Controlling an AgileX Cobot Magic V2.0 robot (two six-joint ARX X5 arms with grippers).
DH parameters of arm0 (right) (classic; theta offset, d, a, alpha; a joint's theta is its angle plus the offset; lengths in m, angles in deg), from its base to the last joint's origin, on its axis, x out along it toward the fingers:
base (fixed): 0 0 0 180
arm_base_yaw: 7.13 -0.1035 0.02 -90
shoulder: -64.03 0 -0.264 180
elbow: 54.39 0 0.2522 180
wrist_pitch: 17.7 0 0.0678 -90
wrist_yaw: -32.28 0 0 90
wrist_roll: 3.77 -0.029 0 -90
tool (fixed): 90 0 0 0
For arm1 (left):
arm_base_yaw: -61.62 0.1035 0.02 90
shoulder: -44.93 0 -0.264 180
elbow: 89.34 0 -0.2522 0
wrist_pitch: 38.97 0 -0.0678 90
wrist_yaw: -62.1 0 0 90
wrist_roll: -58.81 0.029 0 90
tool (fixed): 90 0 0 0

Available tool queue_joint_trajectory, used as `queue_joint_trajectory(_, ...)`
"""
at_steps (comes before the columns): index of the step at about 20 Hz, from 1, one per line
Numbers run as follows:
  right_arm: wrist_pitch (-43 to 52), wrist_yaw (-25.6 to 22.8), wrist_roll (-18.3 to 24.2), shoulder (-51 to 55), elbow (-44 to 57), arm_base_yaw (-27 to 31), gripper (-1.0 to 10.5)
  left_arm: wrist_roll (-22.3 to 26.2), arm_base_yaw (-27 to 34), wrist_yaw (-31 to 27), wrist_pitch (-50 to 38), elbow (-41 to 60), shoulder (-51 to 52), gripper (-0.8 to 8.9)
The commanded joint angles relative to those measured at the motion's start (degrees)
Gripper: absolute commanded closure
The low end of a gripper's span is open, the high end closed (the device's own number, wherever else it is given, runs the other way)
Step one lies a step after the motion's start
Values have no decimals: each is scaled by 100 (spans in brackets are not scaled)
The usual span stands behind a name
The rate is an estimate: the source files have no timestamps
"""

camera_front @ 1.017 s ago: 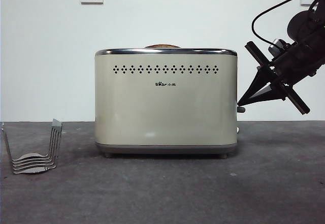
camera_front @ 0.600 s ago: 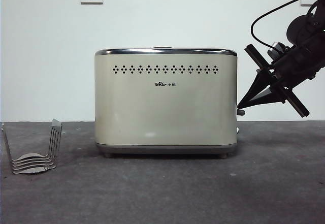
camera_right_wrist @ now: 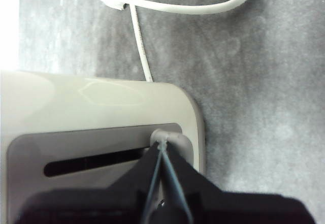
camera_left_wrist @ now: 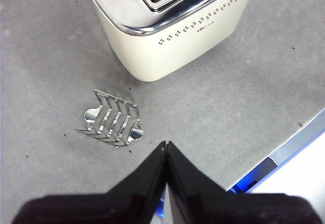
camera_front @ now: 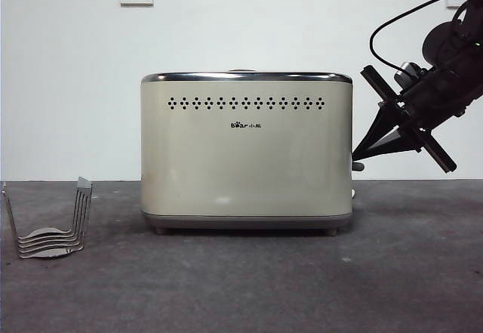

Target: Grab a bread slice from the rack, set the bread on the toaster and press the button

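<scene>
Button [camera_front: 358, 165]: small, stiff lever, centre-right of frame; press from above. Right gripper [camera_front: 355, 155] clenched, tip on it, grasping nothing.

Dark grey counter [camera_front: 241, 288], carrying a cream toaster [camera_front: 246, 152] mid-surface, a wire rack [camera_front: 51, 223] apart, a white cord [camera_right_wrist: 203, 3] behind.
</scene>
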Motion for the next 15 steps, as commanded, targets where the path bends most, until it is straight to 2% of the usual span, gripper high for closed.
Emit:
queue_joint_trajectory(1,-374,-278,76,-251,-74,-33,954,-57,15,2,-11,35,15,818)
queue_joint_trajectory(6,-758,-238,267,-192,-470,-39,954,-57,15,2,-11,35,15,818)
queue_joint_trajectory(15,-728,-219,275,264,-483,-114,954,-55,15,2,-11,35,-9,818)
